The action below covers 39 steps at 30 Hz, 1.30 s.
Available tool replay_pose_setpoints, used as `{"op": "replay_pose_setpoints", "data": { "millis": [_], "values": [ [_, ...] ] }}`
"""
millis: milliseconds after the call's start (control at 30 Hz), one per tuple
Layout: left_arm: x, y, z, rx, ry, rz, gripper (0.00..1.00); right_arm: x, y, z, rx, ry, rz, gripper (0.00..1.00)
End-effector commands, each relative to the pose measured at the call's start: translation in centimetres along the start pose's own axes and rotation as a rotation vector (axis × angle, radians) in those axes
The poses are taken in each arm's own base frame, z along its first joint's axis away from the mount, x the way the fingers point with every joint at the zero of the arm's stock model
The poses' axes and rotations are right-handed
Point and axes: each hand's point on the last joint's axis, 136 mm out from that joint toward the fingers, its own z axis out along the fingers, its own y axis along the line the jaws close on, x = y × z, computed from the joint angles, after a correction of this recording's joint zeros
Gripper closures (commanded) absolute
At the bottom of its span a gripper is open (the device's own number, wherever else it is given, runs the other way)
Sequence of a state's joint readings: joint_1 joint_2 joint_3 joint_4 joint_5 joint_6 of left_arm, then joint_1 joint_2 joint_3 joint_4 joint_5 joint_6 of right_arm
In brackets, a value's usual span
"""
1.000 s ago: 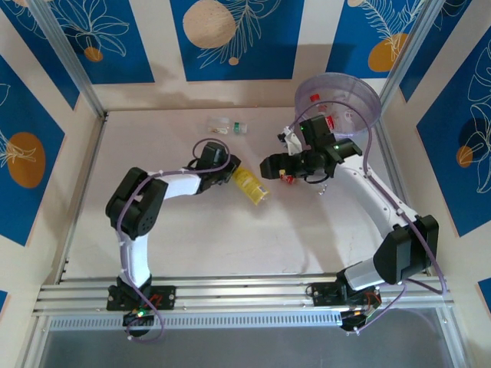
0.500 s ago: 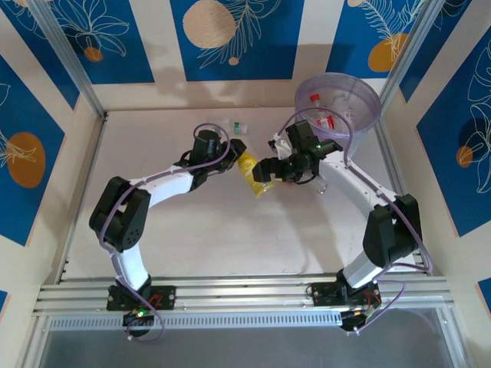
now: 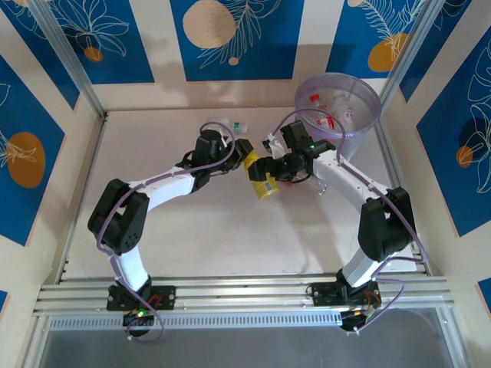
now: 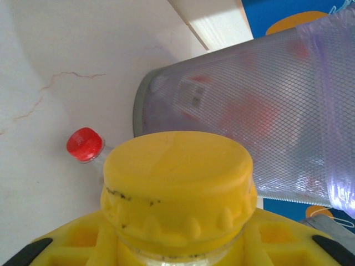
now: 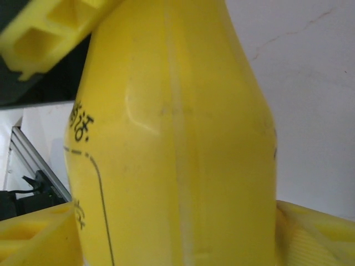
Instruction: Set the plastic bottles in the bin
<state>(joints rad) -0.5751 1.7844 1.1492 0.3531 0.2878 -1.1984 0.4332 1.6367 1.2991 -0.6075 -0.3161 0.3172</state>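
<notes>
Yellow plastic bottle (image 3: 263, 182): over mid tabletop (image 3: 192, 230), between both arms.
Left end effector (image 3: 244, 156): grasping the bottle's neck under the cap.
Right end effector (image 3: 270, 169): closing around the bottle's body.
Translucent pale-purple round bin (image 3: 362, 115): 2 o'clock of the bottle.

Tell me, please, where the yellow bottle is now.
In the top view, the yellow bottle is mid-table between the left gripper and right gripper, left of the bin.

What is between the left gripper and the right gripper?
The yellow bottle, in the top view: the left gripper holds its neck, and the right gripper has a finger on each side of its body.
</notes>
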Motion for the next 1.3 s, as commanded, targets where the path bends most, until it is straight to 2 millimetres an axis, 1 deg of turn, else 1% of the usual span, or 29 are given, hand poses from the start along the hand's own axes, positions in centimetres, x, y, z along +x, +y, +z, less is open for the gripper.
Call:
{"op": "replay_pose_setpoints", "data": {
  "millis": [0,100,233,333,433,467,500,633,700,767,900,967,1067,1200,1267],
  "values": [
    [-0.2,-4.3,-0.7,0.113,0.001,0.033,0.64,0.1,0.3,0.6,-0.059,0.021,0.024,0.24],
    [-0.3,-4.8,-0.8,0.12,-0.003,0.045,0.61,0.0,0.7,0.7,-0.088,0.025,0.029,0.3],
    [-0.5,-5.3,-0.8,0.125,-0.006,0.066,0.56,-0.4,1.0,0.0,-0.089,0.005,0.031,0.41],
    [-0.7,-5.8,-1.0,0.131,-0.011,0.081,0.41,-0.8,0.9,-1.1,-0.072,-0.02,0.026,0.45],
    [-0.9,-6.2,-1.3,0.14,-0.022,0.11,0.09,-1.2,1.1,-2.4,-0.059,-0.049,0.019,0.49],
    [-0.9,-6.5,-1.6,0.145,-0.027,0.12,0.02,-1.4,1.2,-2.9,-0.053,-0.061,0.013,0.5],
    [-1.0,-6.6,-1.7,0.148,-0.031,0.127,0.0,-1.6,1.3,-3.4,-0.048,-0.073,0.008,0.5],
    [-1.6,-7.2,-3.1,0.177,-0.061,0.131,0.0,-2.4,1.4,-5.6,-0.015,-0.124,-0.009,0.53],
    [-2.1,-7.1,-4.3,0.177,-0.085,0.135,0.0,-3.1,1.3,-7.3,0.025,-0.162,-0.023,0.55],
    [-2.5,-6.6,-5.6,0.154,-0.108,0.151,0.0,-3.7,1.1,-8.9,0.068,-0.203,-0.04,0.57],
    [-2.5,-4.3,-8.3,0.022,-0.138,0.219,0.0,-5.1,1.0,-12.6,0.157,-0.294,-0.078,0.58],
    [-2.0,-2.9,-9.2,-0.043,-0.13,0.249,0.0,-5.8,1.2,-14.5,0.191,-0.344,-0.098,0.59],
    [-1.0,-0.5,-9.8,-0.12,-0.098,0.266,0.0,-7.1,1.3,-17.5,0.238,-0.433,-0.124,0.6],
    [0.7,3.0,-10.0,-0.196,-0.049,0.244,0.0,-9.0,0.9,-21.6,0.306,-0.562,-0.139,0.6],
    [1.3,4.3,-10.2,-0.223,-0.038,0.234,0.0,-10.1,0.9,-23.8,0.332,-0.634,-0.147,0.61]
  ]
}}
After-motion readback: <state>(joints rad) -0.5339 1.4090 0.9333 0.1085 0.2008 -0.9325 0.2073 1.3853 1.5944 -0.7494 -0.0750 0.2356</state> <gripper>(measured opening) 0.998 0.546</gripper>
